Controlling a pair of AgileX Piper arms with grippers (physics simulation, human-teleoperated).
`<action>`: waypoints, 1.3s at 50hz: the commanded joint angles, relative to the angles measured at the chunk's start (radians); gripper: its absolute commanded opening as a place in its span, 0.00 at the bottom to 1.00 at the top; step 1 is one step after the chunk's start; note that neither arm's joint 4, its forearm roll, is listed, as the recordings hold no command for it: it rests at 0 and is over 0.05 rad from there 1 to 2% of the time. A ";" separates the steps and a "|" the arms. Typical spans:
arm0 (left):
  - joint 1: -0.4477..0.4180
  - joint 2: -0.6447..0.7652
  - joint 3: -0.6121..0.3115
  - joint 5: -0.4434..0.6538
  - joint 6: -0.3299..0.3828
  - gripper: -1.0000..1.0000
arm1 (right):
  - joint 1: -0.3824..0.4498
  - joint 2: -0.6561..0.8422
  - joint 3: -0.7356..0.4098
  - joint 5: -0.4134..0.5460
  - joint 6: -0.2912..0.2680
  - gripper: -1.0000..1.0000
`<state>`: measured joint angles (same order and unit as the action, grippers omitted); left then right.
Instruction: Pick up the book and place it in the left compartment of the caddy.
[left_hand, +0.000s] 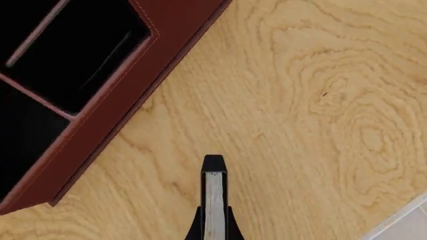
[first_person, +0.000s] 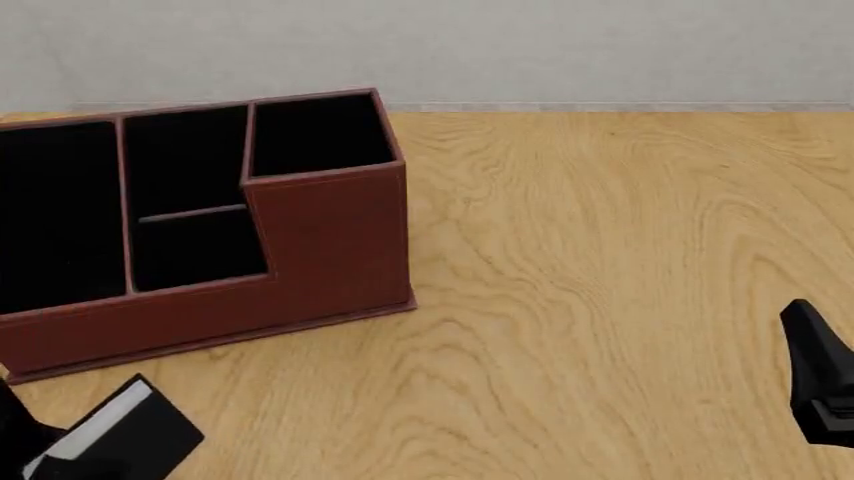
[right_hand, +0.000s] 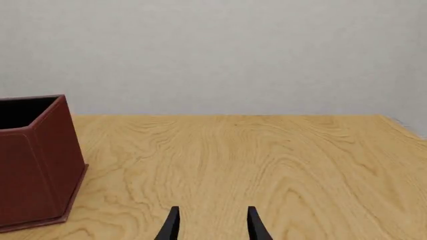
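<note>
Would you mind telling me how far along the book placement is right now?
Done: the left gripper is shut on the book, near the caddy. In hand: carrying it. Left: placing it in the left compartment, which shows no book. The right gripper is open, idle.

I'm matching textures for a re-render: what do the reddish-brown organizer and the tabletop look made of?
The reddish-brown rectangular caddy looks like smooth matte leather or faux leather: pale stitching runs along its edges, and the inside is lined black. The light tan table looks like satin-finished wood or veneer, with swirling grain.
</note>
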<state>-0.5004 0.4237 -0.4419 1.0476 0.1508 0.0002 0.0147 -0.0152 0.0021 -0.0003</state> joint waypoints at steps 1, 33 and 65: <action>0.133 -0.088 -0.111 0.157 0.017 0.00 | 0.000 -0.004 0.004 0.000 0.000 1.00; 0.416 -0.051 -0.246 0.172 -0.034 0.00 | 0.000 -0.004 0.004 0.000 0.000 1.00; 0.594 0.093 -0.437 0.172 -0.099 0.00 | 0.000 -0.004 0.004 0.000 0.000 1.00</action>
<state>0.0465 0.4660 -0.8185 1.2200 0.0561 0.0002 0.0147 -0.0152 0.0021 -0.0003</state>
